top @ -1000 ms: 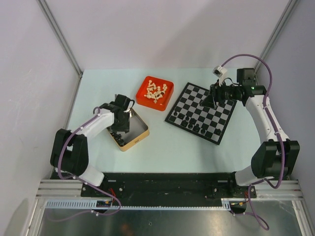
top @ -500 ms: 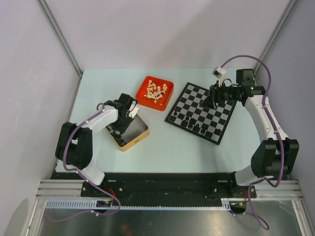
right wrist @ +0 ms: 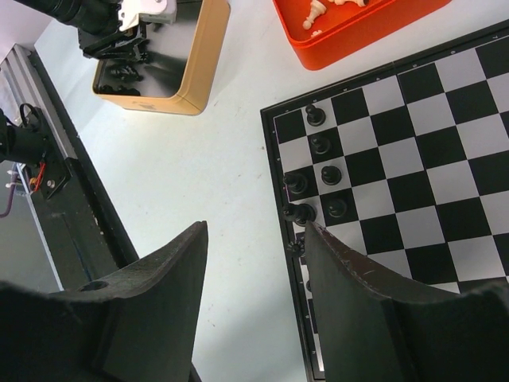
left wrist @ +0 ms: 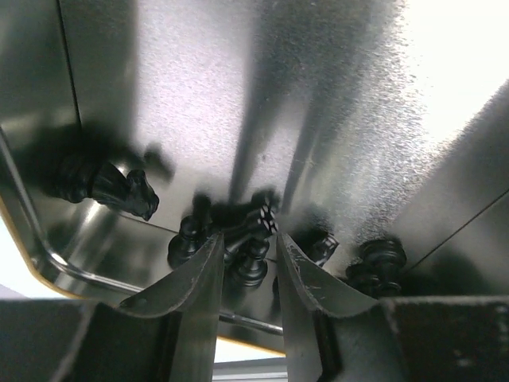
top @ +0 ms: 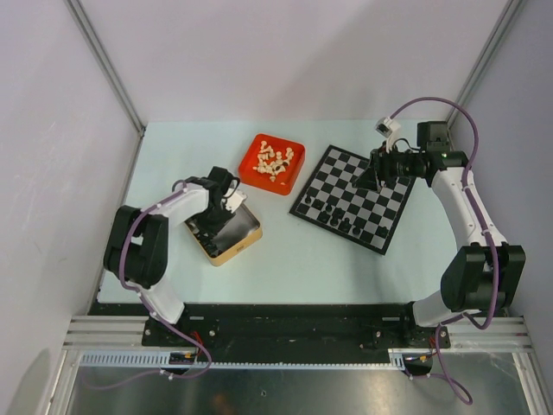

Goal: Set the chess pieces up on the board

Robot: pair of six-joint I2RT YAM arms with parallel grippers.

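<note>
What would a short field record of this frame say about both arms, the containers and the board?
left gripper: down inside the gold tin, fingers either side of a black pawn; grip not confirmable
right gripper: open, empty, over the chessboard
gold tin contents: loose black pieces, a knight among them
chessboard: placed black pieces standing near one edge; most squares bare
red tray: cream pieces heaped inside

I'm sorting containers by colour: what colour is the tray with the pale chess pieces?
The tray is red, clearest in the top view.
</note>
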